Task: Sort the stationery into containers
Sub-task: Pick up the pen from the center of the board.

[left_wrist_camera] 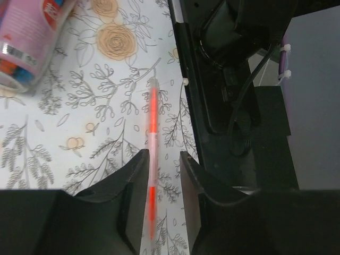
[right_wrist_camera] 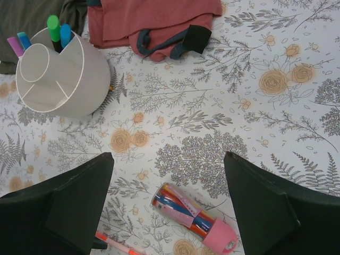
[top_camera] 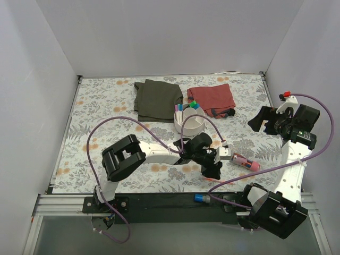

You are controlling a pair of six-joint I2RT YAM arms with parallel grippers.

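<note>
The thin pink-orange pen (left_wrist_camera: 153,133) lies flat on the flowery counter (left_wrist_camera: 95,106), in the middle of the left wrist view. Its long way runs up and down the frame, close to the black rail (left_wrist_camera: 223,79) on the right. The left hand (left_wrist_camera: 163,159) has one finger on each side of the pen, a little apart, not squeezing it. The fat pink tube (left_wrist_camera: 29,37) lies slanted in the upper left corner. In the top view the white bowl (top_camera: 194,130) stands above the left hand, with markers (right_wrist_camera: 53,26) in one part. The right hand (right_wrist_camera: 167,156) hangs at the right, fingers wide apart.
</note>
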